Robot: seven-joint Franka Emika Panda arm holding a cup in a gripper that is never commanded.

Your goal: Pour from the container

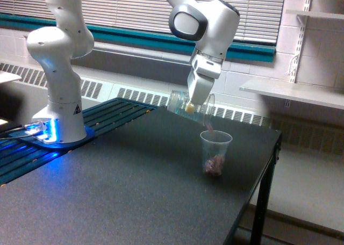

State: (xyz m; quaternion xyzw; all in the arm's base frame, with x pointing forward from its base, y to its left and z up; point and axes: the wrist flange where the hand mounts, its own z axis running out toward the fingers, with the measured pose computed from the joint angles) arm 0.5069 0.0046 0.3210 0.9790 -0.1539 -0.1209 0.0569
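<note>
Clear plastic container (189,104): I see it tipped over on its side above the counter (134,180), mouth slanting down toward the exterior view's right, a few pale and pinkish bits visible inside.
Gripper (196,94): clamped on the container from above; I can't make out the fingers themselves, only that the vessel hangs from it.
Receiving cup (215,152): handleless, tapered, upright on the counter just below and slightly to the exterior view's right of the container's mouth, with brownish-pink bits at its bottom.
Stream: one small piece (208,125) appears to be in the air between mouth and cup rim.
Risk, overshoot: the cup's opening is narrow; I judge that a steeper tilt could send bits past the far rim onto the counter.
Risk, knock: the cup looks light and nearly empty, so if I lower the container, a touch could topple it.
Risk, edge: the cup stands fairly near the counter's right-hand edge, so strays may roll off to the floor.
</note>
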